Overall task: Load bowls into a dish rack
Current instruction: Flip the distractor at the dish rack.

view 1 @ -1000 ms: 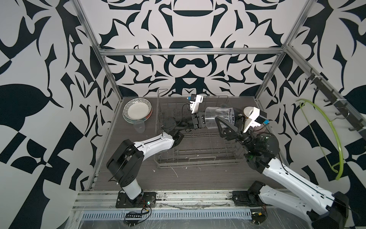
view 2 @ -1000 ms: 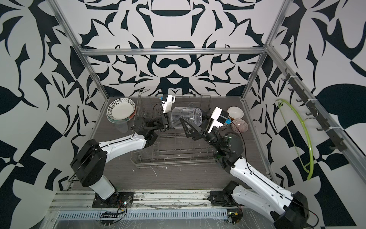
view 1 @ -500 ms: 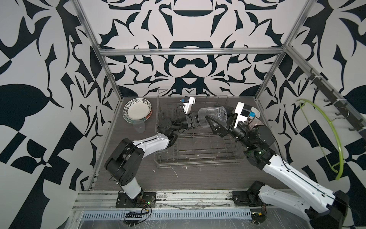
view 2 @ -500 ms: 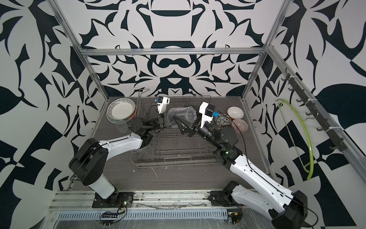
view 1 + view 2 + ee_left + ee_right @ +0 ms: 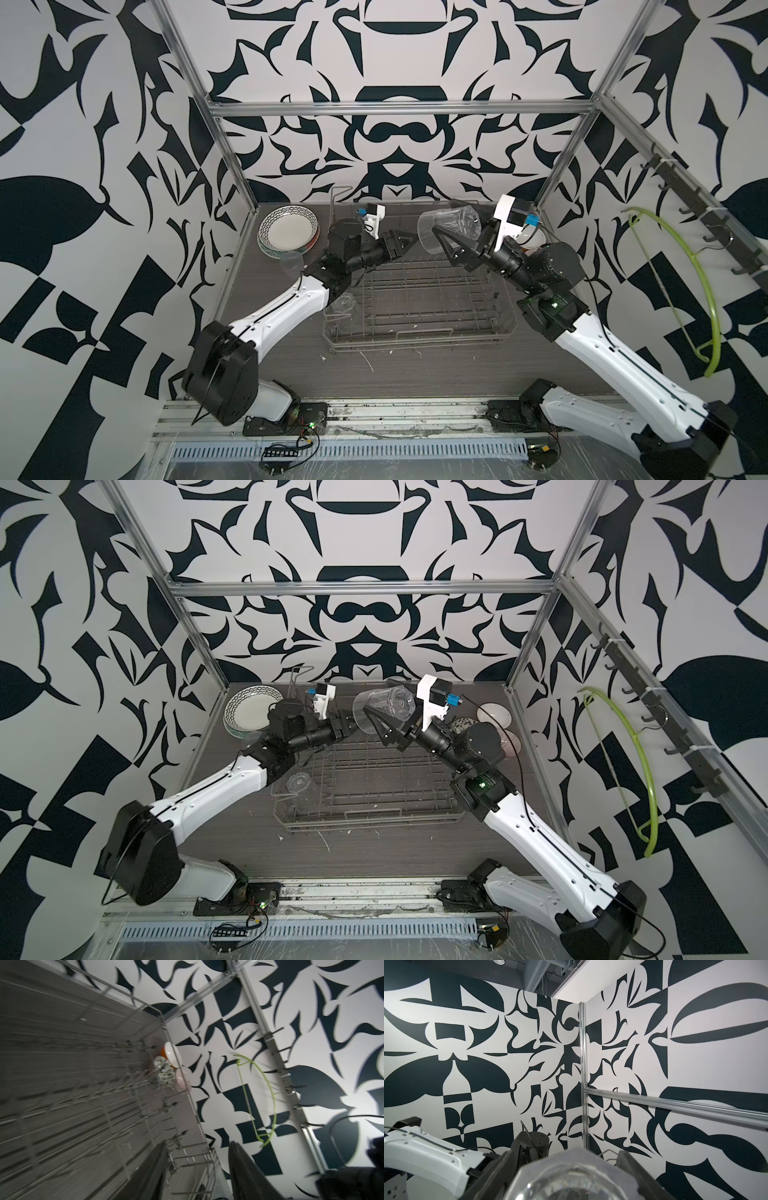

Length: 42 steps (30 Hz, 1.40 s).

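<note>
white plates with a black zigzag rim (image 5: 289, 230) are stacked at the far left of the dark wood-grain table (image 5: 415, 374). just right of them, the left gripper (image 5: 405, 244) is above the far left part of the grey wire dish rack (image 5: 415, 299). its black fingers (image 5: 245, 1172) are spread and nothing is between them. a clear glass (image 5: 343, 305) sits in the near left corner of the rack. further right, the right gripper (image 5: 446, 241) pinches a clear drinking tumbler (image 5: 451, 224), tilted, in the air over the far side of the rack. at the far right, on the table outside the rack, three bowls are close together: the small orange bowl with white inside (image 5: 494, 715), the black-and-white floral bowl (image 5: 165, 1074) and the pinkish striped bowl (image 5: 182, 1082).
</note>
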### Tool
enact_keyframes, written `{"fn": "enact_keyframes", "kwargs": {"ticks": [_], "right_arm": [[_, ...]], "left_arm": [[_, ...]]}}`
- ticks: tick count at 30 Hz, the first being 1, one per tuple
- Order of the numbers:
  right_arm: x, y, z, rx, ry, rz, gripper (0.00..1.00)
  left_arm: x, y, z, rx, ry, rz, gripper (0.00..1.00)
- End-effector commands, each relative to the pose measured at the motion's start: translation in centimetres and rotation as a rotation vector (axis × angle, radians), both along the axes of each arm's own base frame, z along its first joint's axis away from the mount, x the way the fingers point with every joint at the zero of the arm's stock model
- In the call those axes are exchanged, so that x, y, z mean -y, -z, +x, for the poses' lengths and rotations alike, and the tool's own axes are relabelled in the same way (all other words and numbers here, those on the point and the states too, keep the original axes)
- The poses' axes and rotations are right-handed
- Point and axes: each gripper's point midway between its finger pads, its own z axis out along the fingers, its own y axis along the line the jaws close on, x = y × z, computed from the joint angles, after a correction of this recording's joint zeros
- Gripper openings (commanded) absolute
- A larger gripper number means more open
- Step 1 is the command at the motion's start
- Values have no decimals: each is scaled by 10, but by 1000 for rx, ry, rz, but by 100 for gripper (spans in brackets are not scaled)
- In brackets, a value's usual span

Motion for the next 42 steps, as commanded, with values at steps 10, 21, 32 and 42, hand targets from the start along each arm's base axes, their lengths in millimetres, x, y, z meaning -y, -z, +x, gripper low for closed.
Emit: {"fn": "enact_keyframes", "kwargs": {"ticks": [10,21,32,42], "right_arm": [[-52,44,49,-184,-105,-157,37],[-118,138,116,-477,-183,-298,38],[-173,188,140,-538,-261,-358,37],[-225,234,139,-568,-338,-474,36]], "left_arm": [[-138,8,-38,14,-450,415,54],[-159,7,-53,13,-501,433,54],[-172,9,-59,11,-540,461,54],[-182,8,-63,20,-565,486,55]]}}
